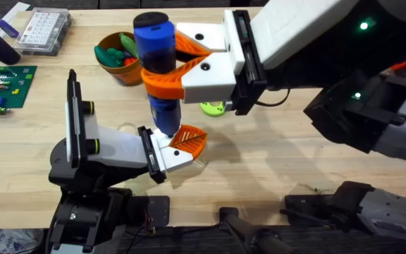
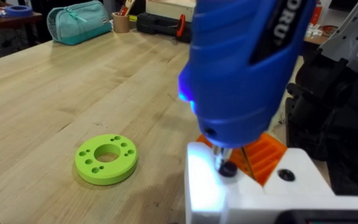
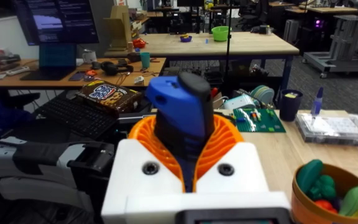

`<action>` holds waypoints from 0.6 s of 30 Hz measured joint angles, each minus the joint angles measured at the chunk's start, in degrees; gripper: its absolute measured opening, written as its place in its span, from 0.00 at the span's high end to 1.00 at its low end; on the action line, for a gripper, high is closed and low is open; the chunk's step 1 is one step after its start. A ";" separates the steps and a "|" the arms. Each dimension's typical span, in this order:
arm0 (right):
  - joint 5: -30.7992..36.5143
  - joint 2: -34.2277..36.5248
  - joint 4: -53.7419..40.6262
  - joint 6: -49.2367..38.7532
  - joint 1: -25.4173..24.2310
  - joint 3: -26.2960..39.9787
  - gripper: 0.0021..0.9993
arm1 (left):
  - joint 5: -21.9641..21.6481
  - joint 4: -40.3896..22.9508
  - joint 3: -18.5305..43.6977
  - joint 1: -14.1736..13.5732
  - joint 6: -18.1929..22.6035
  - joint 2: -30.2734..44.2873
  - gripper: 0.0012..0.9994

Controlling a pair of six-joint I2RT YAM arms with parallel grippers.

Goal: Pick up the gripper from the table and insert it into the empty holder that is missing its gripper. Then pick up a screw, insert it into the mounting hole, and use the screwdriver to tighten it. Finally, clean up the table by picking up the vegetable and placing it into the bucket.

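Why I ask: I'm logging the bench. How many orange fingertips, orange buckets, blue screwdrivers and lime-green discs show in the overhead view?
Orange fingertips: 4
Orange bucket: 1
Blue screwdriver: 1
Lime-green disc: 1
Total: 7

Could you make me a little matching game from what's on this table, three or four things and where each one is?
Things:
1. screwdriver
2. green disc
3. bucket
4. clear parts box

Places:
A. at the table's far left corner
B. clamped upright in the right gripper
C. lying flat on the bare wood
D. holding toy vegetables

Pairs: 1-B, 2-C, 3-D, 4-A
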 joint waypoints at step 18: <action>0.35 0.00 -0.47 0.69 -0.02 0.14 0.96 | 0.25 -0.28 0.02 0.00 -0.21 0.00 0.99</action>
